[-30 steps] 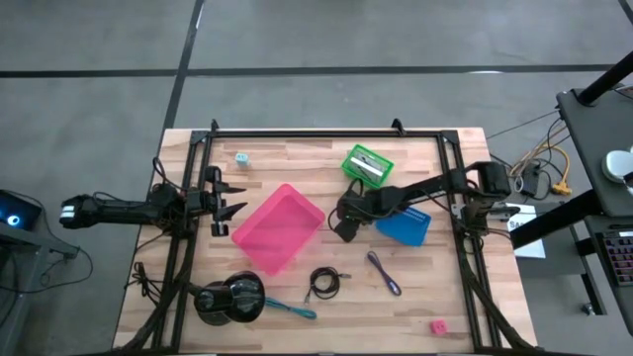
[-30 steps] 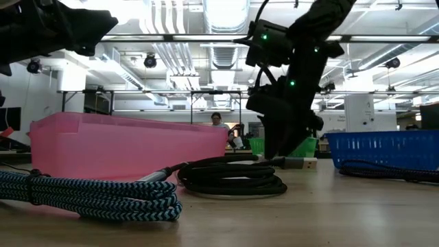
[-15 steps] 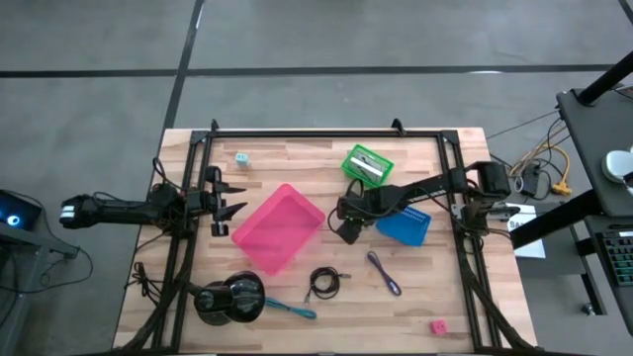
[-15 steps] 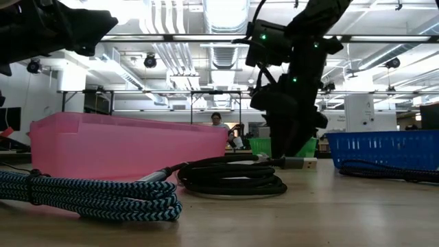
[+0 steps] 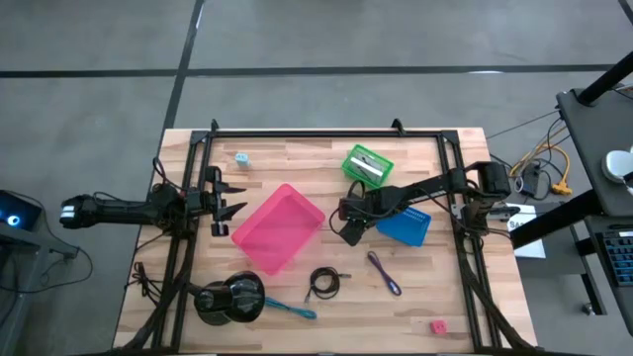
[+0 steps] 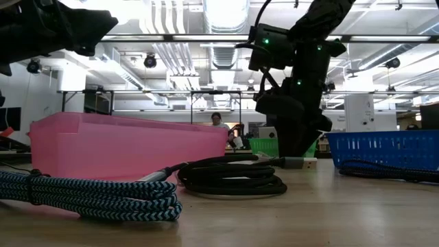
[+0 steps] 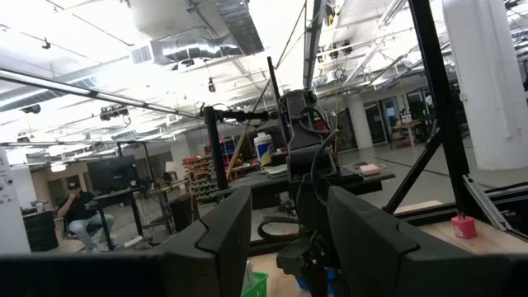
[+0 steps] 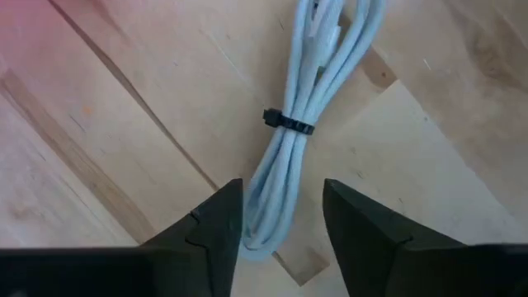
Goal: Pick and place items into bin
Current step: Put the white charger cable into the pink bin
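Observation:
My right gripper (image 5: pixel 348 229) (image 8: pixel 282 195) is open and points down between the pink bin (image 5: pixel 279 228) and the blue basket (image 5: pixel 406 226). Its fingers stand on either side of the looped end of a whitish cord (image 8: pixel 290 140), without touching it. The cord is bundled with a black tie and lies flat on the wood; in the high view the gripper hides it. My left gripper (image 5: pixel 233 206) hangs open at the table's left, beside the bin. On the table lie a black cord coil (image 5: pixel 323 284), a purple cord (image 5: pixel 384 273), a teal cord (image 5: pixel 294 310), a light-blue block (image 5: pixel 242 158) and a red block (image 5: pixel 437 326).
A green basket (image 5: pixel 367 164) sits near the far side, beside my right arm. The large black round object (image 5: pixel 230 298) stands at the near left. A black frame (image 5: pixel 326 133) runs along the far and side edges. Bare wood lies near the right front.
My right gripper has shifted a little toward the table's right, staying low over the whitish cord. Nothing else has moved.

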`<state>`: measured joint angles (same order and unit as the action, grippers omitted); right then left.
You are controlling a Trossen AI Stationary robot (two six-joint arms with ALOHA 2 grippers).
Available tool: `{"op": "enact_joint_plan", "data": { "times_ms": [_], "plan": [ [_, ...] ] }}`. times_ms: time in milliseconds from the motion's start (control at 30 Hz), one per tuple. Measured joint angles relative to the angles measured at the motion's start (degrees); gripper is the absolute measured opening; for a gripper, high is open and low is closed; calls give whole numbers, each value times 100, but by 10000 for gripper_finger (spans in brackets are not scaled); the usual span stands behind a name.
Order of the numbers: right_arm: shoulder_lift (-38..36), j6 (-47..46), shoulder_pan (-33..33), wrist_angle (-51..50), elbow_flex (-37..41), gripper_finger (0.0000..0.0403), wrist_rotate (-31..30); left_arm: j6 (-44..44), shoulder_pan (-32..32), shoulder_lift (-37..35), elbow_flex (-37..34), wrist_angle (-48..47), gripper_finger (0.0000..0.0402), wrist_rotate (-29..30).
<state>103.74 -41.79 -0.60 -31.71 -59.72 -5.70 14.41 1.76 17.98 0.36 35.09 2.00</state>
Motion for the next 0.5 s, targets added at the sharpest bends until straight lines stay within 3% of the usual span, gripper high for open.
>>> {"op": "enact_joint_plan", "data": {
  "times_ms": [500],
  "plan": [
    [72, 224, 0, 36, -1, 18, 183, 0, 0, 0, 0, 1, 145, -1]
  ]
}}
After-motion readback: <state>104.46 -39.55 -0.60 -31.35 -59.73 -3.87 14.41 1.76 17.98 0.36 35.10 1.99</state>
